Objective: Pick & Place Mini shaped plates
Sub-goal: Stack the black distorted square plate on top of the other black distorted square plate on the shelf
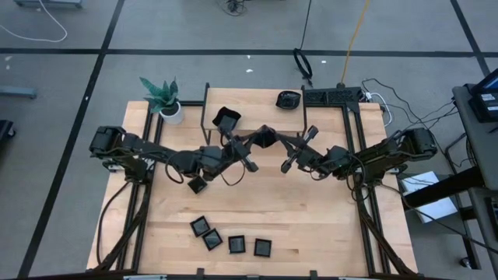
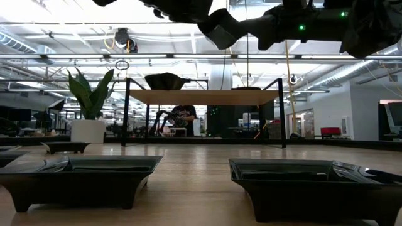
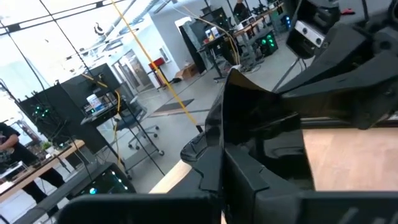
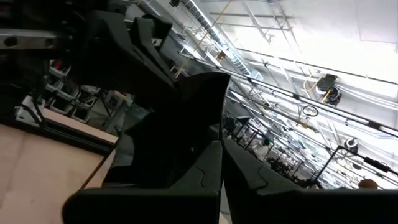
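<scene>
Mini shaped plates [image 1: 200, 226] were mostly on the near part of the table [image 1: 327, 225]: four in a loose row, left of centre to about the middle. The low view showed two of them close up. One more plate [image 1: 198, 185] lay just near-side of the left arm, on the wood.

Potted plant [image 1: 162, 99] stood at the far-left corner, well clear of everything.

Raised stand [image 2: 207, 96] sat at the far middle, with a single dish [image 1: 226, 119] on top toward its left end (looked tilted from above, can't confirm).

Left gripper [image 1: 255, 141] was out over mid-table, fingers clamped down on the held plate [image 1: 264, 134], which was up in the air, off the wood. The left wrist view had that plate's glossy edge pinched between its fingers.

Right gripper [image 1: 276, 142] came in from the opposite side and met it there, fingers also fully closed on the held plate. Both tools gripped the one plate between them, just near-side of the stand.

Another dish [image 1: 289, 99] sat at the far edge right of centre, beside the power strip [image 1: 331, 96].
</scene>
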